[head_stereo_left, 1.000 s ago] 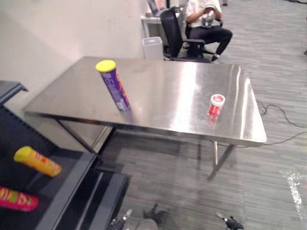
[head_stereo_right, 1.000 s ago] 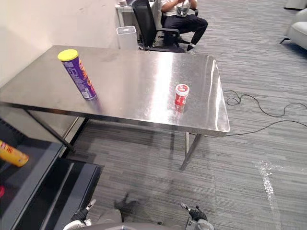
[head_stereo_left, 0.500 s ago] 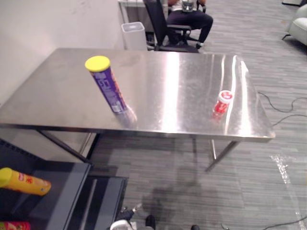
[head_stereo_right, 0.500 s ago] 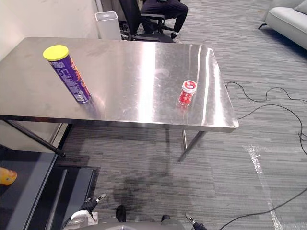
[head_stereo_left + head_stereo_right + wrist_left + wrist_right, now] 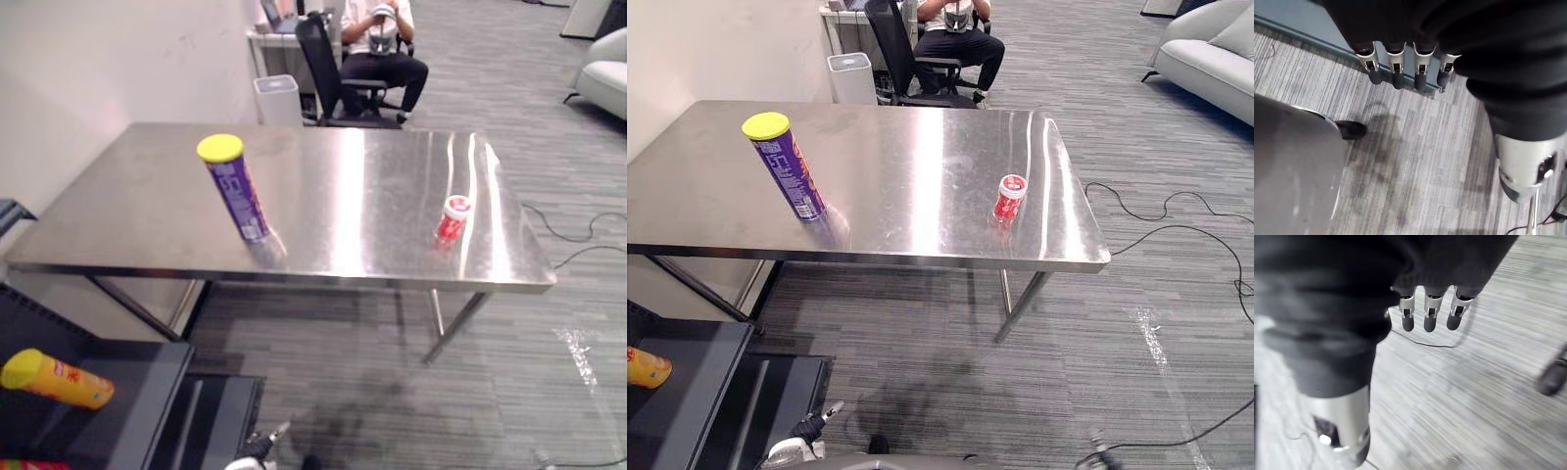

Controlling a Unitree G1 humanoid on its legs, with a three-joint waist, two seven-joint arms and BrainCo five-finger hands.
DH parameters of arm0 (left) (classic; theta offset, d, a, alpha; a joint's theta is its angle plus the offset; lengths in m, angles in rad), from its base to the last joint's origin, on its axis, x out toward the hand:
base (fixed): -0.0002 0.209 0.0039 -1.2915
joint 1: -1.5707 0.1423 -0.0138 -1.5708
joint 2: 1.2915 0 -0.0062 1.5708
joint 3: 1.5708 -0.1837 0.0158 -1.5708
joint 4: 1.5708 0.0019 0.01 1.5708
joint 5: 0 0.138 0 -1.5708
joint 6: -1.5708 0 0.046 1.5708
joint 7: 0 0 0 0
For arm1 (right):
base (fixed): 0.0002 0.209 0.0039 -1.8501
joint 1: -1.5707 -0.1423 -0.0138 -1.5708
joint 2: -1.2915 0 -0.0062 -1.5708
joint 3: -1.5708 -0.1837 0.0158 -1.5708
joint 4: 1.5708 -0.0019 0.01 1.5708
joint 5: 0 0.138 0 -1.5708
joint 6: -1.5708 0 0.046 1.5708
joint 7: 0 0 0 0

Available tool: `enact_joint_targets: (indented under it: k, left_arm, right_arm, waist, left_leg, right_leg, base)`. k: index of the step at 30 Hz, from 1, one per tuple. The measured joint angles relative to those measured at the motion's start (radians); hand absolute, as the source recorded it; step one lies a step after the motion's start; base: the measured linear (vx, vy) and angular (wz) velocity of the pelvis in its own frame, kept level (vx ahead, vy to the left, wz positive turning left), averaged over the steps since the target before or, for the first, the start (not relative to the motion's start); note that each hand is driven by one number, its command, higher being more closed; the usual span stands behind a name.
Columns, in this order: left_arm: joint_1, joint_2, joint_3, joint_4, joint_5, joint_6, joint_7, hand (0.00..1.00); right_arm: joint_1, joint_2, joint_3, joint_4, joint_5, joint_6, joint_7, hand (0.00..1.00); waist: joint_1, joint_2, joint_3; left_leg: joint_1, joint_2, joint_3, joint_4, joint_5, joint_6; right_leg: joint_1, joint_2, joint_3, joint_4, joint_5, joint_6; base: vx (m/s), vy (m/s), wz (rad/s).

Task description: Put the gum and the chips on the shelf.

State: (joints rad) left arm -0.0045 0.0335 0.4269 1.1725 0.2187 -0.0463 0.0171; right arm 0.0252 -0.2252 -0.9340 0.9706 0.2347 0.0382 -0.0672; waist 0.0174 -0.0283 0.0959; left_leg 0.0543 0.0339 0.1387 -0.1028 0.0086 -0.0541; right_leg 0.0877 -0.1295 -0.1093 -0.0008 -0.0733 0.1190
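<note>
Now left hand and right hand hang low, fingers straight, empty. Chips, gum upright on table, well ahead of them; shelf near left hand.

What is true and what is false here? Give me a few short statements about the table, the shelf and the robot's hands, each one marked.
1. The purple chips can stands on its base on the steel table. True.
2. The red gum tub is already on the shelf. False: it stands on the table, near its right end.
3. The left hand holds the chips can. False: the left hand and the right hand both hang over the floor with straight fingers, holding nothing.
4. A yellow can lies on its side on the dark shelf. True.
</note>
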Motion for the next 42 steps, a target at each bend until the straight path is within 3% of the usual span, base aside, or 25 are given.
enact_joint_targets:
  k: [2,6,14,19,25,34,42]
  left_arm:
    - [0.008,0.000,-0.003,0.000,0.000,0.001,0.000,0.00]
    - [0.020,0.005,-0.032,-0.005,0.006,0.000,0.000,0.00]
    - [0.029,0.015,-0.110,-0.039,0.039,0.001,-0.001,0.00]
    - [0.028,0.035,-0.195,-0.040,0.041,-0.001,-0.001,0.00]
    - [0.028,0.050,-0.264,-0.043,0.042,-0.010,-0.005,0.00]
    - [0.033,0.059,-0.285,-0.041,0.042,-0.020,-0.021,0.00]
    - [0.034,0.060,-0.284,-0.044,0.040,-0.038,-0.023,0.00]
  right_arm:
    - [-0.005,-0.049,0.023,-0.132,-0.007,-0.019,-0.040,0.00]
    - [-0.020,-0.093,0.026,-0.307,-0.056,-0.054,-0.128,0.00]
    - [-0.054,-0.073,0.058,-0.530,-0.206,-0.040,-0.213,0.00]
    - [-0.100,-0.129,0.212,-0.613,-0.322,-0.028,-0.199,0.00]
    - [-0.151,-0.245,0.337,-0.623,-0.393,-0.029,-0.117,0.00]
    - [-0.245,-0.381,0.518,-0.622,-0.392,-0.075,-0.031,0.00]
    - [-0.334,-0.393,0.634,-0.620,-0.391,-0.114,0.005,0.00]
  waist:
    - [-0.016,0.001,-0.001]
    - [-0.016,0.004,-0.020]
    - [-0.017,0.001,-0.023]
    - [-0.021,-0.001,-0.024]
    - [-0.030,0.003,-0.026]
    - [-0.041,0.005,-0.025]
    - [-0.039,0.007,-0.017]
  left_leg:
    - [-0.001,-0.005,-0.004,0.000,0.006,0.002]
    - [0.000,-0.006,-0.013,0.000,0.012,0.003]
    - [-0.014,-0.013,-0.035,0.002,0.016,0.011]
    - [-0.017,-0.019,-0.042,0.007,0.016,0.012]
    - [-0.041,-0.038,-0.069,0.007,0.025,0.025]
    - [-0.047,-0.065,-0.090,0.007,0.036,0.041]
    - [-0.059,-0.081,-0.111,0.007,0.040,0.047]
  right_leg:
    - [0.000,-0.005,-0.010,0.001,-0.001,0.000]
    - [0.003,-0.009,-0.026,0.002,-0.014,0.001]
    - [0.004,-0.011,-0.051,-0.002,-0.007,0.009]
    - [0.002,-0.014,-0.056,-0.002,-0.001,0.017]
    - [-0.016,-0.025,-0.073,0.001,0.001,0.020]
    - [-0.016,-0.049,-0.086,0.002,0.007,0.029]
    - [-0.015,-0.064,-0.112,-0.004,0.010,0.035]
  base:
    - [-0.09,0.013,0.06]
    - [-0.04,0.002,0.10]
    - [0.04,-0.010,0.07]
    - [0.03,0.002,0.01]
    - [-0.04,0.013,0.10]
    - [-0.03,0.035,0.05]
    - [0.00,0.020,0.09]
